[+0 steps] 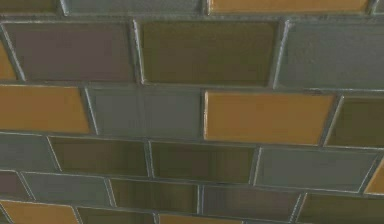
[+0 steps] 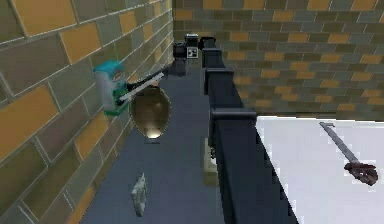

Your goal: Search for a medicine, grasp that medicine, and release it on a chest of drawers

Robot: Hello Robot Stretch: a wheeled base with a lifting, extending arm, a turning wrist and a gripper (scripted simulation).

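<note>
One brick wall (image 1: 190,110) stands close ahead (pincer (image 2: 183,62) grip: cannot tell), brass bowl (image 2: 150,112) nearby.

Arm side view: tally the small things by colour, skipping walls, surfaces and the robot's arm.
Teal and white medicine package: 1
Brass-coloured round bowl: 1
Small grey thing: 1
Small pale thing: 1
Dark long-handled tool: 1
Total: 5

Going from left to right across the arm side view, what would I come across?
Brick wall → teal-and-white object at the gripper's fingertips → round bronze bowl → dark arm → white surface → long dark tool lying on it.
</note>
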